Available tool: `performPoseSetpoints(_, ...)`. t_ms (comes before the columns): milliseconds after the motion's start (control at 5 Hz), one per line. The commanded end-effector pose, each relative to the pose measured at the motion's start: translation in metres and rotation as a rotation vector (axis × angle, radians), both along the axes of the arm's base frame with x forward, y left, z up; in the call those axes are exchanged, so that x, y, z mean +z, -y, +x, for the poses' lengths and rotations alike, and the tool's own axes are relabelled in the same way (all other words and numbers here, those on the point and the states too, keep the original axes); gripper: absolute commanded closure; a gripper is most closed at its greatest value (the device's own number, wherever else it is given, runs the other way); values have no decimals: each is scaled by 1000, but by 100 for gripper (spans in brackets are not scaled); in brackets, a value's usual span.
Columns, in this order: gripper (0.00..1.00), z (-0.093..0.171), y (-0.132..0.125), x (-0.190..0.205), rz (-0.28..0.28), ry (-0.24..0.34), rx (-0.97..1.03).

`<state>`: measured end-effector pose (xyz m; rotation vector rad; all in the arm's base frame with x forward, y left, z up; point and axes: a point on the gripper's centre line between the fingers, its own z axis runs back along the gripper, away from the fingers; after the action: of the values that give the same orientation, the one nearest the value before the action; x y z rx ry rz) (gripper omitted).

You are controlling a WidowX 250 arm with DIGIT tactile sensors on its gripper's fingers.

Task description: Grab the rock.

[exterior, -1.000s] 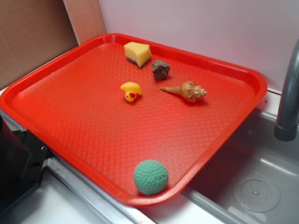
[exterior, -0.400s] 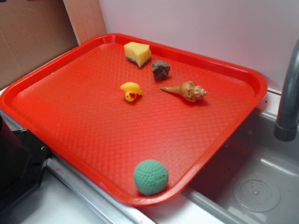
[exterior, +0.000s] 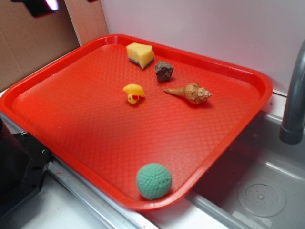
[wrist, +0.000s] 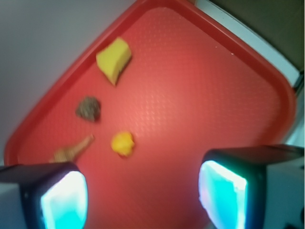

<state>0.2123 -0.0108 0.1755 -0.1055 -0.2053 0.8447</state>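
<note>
Rock (wrist: pixel 88 109) lies untouched on the red tray (wrist: pixel 228 86), well apart from the wide-spread, empty claw (wrist: pixel 143 198).

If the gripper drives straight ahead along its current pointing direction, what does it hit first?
Probably bare tray: between the open gripper's fingers lies empty red surface, with the rubber duck just left of centre. Depth is unclear.

Red tray (exterior: pixel 71 86) across most of the tabletop, textured floor, raised rim. Yellow sponge block (exterior: pixel 140 54) near the far edge of the tray. Tan spiral seashell (exterior: pixel 190 92) lying on its side toward the right, tip pointing left. Small yellow rubber duck (exterior: pixel 134 92) near the middle, left of the seashell. Green knitted ball (exterior: pixel 153 181) at the near corner, against the rim. Grey faucet pipe (exterior: pixel 293 105) at the right edge, above a metal sink (exterior: pixel 262 195).
</note>
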Motion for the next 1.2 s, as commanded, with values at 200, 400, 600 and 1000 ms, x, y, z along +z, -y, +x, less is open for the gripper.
performPoseSetpoints(200, 0, 93, 13, -62, 15, 72, 132)
performPoseSetpoints(400, 0, 108, 18, -86, 46, 39, 117)
performPoseSetpoints(600, 0, 117, 16, -106, 74, 14, 118)
performPoseSetpoints(1000, 0, 120, 23, -140, 103, -53, 75)
